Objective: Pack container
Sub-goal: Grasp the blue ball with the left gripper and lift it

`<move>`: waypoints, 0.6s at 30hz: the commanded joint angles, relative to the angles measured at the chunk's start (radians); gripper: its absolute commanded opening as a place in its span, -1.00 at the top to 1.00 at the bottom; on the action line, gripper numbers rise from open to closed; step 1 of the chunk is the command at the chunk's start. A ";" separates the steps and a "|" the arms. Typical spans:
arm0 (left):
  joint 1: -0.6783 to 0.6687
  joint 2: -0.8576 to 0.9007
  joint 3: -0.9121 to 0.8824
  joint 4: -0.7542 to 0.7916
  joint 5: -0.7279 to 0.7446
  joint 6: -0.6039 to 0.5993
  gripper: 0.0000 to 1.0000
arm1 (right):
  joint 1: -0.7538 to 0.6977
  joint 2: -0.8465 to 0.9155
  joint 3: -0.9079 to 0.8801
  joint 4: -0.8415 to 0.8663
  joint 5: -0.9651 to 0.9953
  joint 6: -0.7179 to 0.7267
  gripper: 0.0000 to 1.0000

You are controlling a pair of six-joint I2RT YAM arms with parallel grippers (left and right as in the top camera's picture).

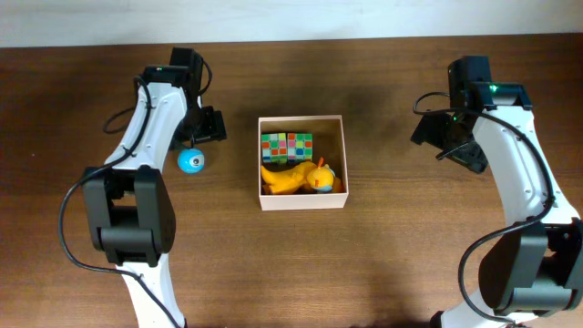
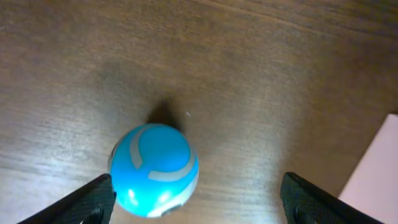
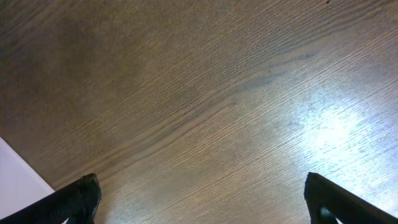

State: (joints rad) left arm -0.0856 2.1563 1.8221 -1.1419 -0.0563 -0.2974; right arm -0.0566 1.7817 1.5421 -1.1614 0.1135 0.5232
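Observation:
The container, a square white-walled box, sits mid-table and holds a multicoloured cube and a yellow plush duck. A blue ball with pale stripes lies on the wood left of the container. My left gripper hovers just beyond the ball. In the left wrist view the ball rests close to the left finger, and the left gripper stands open above and beyond it without pinching. A white container wall shows at the right edge. My right gripper is open over bare wood, right of the container.
Dark wooden tabletop all round. The right arm stands at the far right, the left arm at the far left. A white container corner shows at the lower left of the right wrist view.

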 commanded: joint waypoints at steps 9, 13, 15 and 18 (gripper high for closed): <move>0.004 -0.013 -0.144 0.093 -0.090 0.015 -0.74 | -0.005 -0.008 0.000 0.001 0.002 0.000 -0.97; 0.004 -0.013 -0.187 0.127 -0.090 0.015 -0.74 | -0.005 -0.008 0.000 0.001 0.002 0.001 -0.97; 0.004 -0.013 -0.202 0.138 -0.090 0.015 -0.74 | -0.005 -0.008 0.000 0.001 0.002 0.001 -0.97; 0.004 -0.013 -0.212 0.141 -0.090 0.015 -0.74 | -0.005 -0.008 0.000 0.001 0.002 0.001 -0.97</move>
State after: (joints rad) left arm -0.0784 2.1563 1.6302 -1.0069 -0.1688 -0.2909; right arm -0.0566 1.7817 1.5421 -1.1618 0.1135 0.5232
